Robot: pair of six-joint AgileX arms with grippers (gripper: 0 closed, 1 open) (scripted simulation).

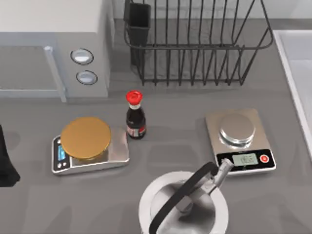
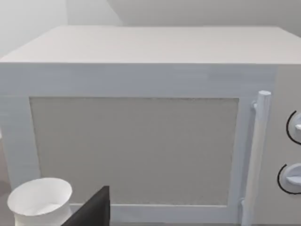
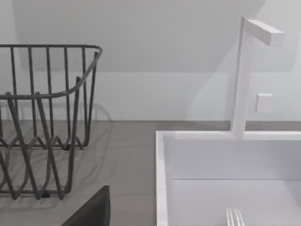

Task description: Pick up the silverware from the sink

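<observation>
Right gripper (image 3: 91, 212): just a dark tip at the right wrist view's lower edge, can't tell its opening or any load. Aimed at the sink (image 3: 162, 179); silverware (image 3: 234, 217) tines lie inside, bottom-right, ungrasped. Left arm parked facing the microwave (image 2: 141, 141).

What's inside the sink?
Inside the sink, the right wrist view shows the tines of the silverware poking up at the picture's lower edge. Its handle and the rest of the basin floor are cut off there, so anything else inside cannot be seen.
</observation>
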